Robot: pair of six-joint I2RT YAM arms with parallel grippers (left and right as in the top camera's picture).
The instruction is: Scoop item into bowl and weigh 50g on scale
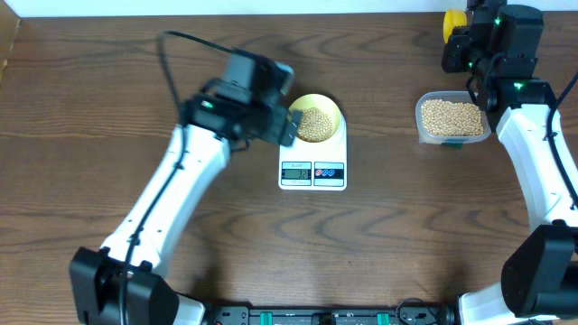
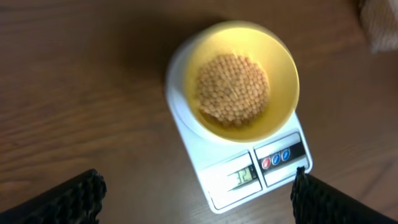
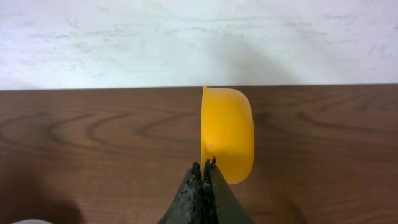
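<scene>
On the table [image 1: 90,108], we see beans [image 1: 313,125] in the bowl [image 1: 327,106] on the scale [image 1: 312,171] at centre, left gripper [image 2: 196,176] wide above, right gripper [image 3: 204,171] pinching the scoop [image 3: 230,134] at the far right corner; a heaped scoopful could overshoot 50g.

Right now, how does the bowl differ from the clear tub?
The bowl is round and opaque yellow; the tub is a clear rounded square. The bowl sits on the scale; the tub sits directly on the table. The beans in the bowl leave bare wall around them; in the tub they reach the walls. Both are upright and hold the same tan beans.
</scene>
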